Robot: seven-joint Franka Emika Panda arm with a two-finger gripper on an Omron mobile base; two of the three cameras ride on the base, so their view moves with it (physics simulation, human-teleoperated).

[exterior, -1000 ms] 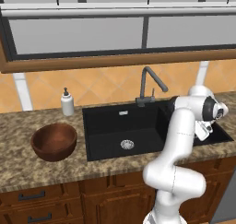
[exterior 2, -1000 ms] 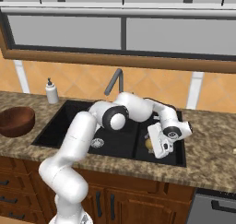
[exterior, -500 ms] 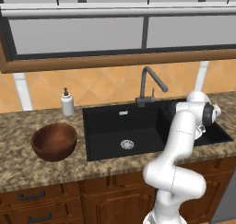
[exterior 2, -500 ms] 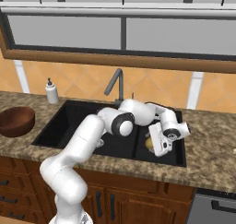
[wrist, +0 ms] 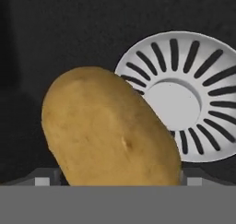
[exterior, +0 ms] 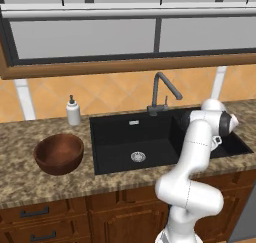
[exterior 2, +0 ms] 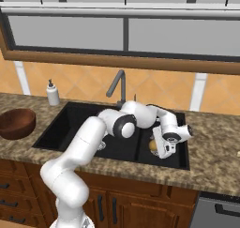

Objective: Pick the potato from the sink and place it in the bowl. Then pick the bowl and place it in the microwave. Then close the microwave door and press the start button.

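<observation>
The bowl is round, deep and brown like wood. It sits on the speckled stone surface, left of the sink, with bare room around it. Behind it stands a small white soap bottle, near the sink's back corner. The sink is a black box-shaped hole with a flat floor and straight walls. A round steel drain lies in its left half, and a bent grey faucet rises at the back edge. In the right half, the white arm reaches down. The pincer hangs low there, its fingers wide apart and holding nothing. The potato is a smooth, yellow-tan lump. It lies on the sink floor, between the finger tips, partly covering a second slotted drain.
</observation>
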